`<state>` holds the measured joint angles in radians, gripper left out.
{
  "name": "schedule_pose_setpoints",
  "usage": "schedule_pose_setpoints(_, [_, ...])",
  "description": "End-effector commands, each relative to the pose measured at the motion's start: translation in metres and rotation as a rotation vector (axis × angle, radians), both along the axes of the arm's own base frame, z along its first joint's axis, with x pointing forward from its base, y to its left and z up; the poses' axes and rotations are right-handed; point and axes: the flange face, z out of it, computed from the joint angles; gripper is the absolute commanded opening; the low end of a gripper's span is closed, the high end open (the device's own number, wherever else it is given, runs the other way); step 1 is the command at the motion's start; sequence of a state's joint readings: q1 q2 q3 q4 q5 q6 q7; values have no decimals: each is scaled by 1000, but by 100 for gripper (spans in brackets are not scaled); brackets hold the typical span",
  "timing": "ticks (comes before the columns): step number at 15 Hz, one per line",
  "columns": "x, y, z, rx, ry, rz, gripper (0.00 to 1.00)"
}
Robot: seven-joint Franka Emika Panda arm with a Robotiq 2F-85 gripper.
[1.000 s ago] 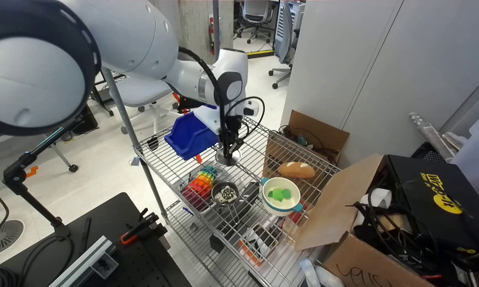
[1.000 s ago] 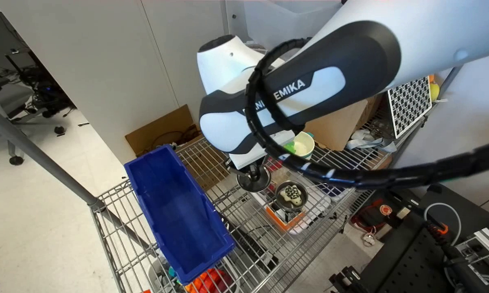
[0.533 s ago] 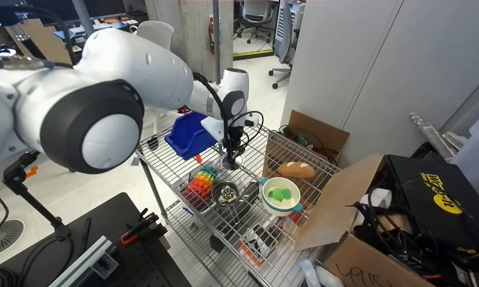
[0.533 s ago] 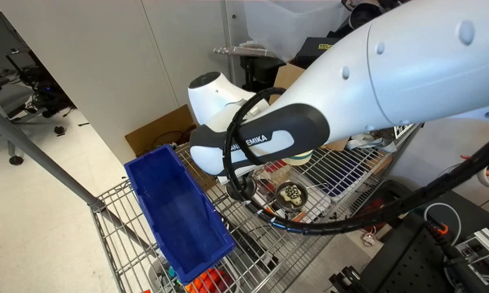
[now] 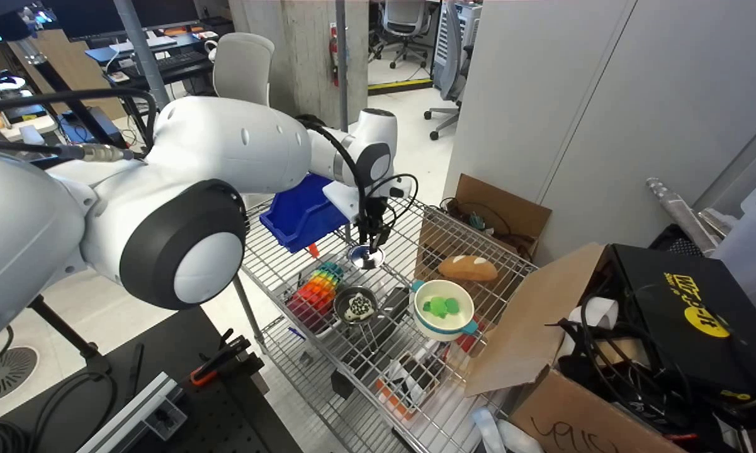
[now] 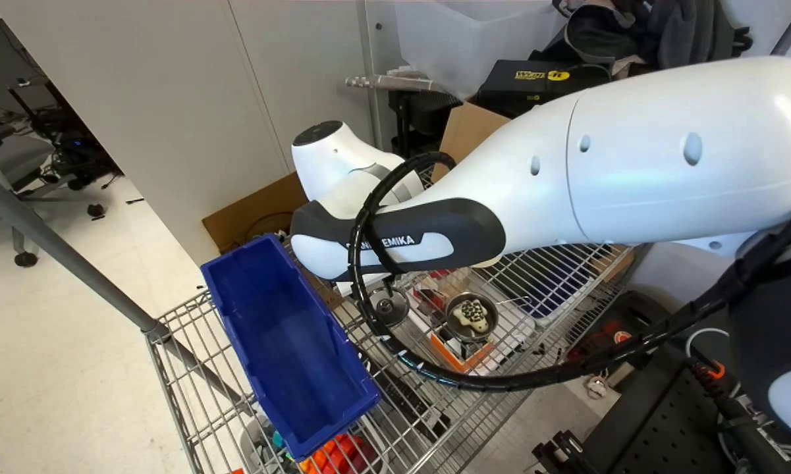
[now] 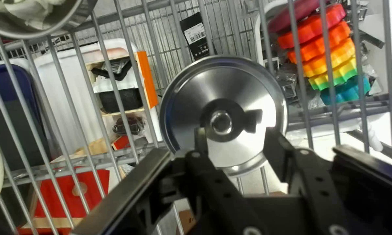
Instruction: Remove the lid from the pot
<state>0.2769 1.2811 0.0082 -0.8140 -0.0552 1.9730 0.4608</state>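
The round silver lid [image 5: 360, 263] lies on the wire rack [image 7: 334, 114], knob up; it also shows in an exterior view [image 6: 395, 319] and large in the wrist view [image 7: 212, 81]. The small silver pot [image 5: 350, 294] stands uncovered beside it with a spotted turtle toy inside. The pot also shows in an exterior view [image 6: 467, 334] and cut off at the top left of the wrist view [image 7: 81, 14]. My gripper [image 7: 235, 132] is open and empty just above the lid; the knob shows near one finger. In an exterior view the cable and arm partly hide it.
A blue bin [image 6: 283, 329] stands beside the lid on the rack and also shows in an exterior view [image 5: 302, 214]. A white bowl with teal handles [image 5: 437, 332] holds a green toy. A toy bread [image 5: 468, 268] and an open cardboard box [image 5: 535, 327] are beyond.
My gripper has come down with the lid and set it on the rack. It has let go of the lid. The pot has not moved.
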Motion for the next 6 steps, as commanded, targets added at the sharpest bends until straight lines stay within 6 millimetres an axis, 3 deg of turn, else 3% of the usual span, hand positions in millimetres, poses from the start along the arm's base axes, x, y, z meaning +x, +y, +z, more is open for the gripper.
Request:
schedule_pose_setpoints(1, [8,8,36,58,-6,18,81])
schedule_pose_setpoints(3, [5,15,63,133,20,12,95])
schedule_pose_setpoints(4, [7,12,34,71,-20,8,77])
schedule_pose_setpoints(6, [8,17,54,101,-12,6,93])
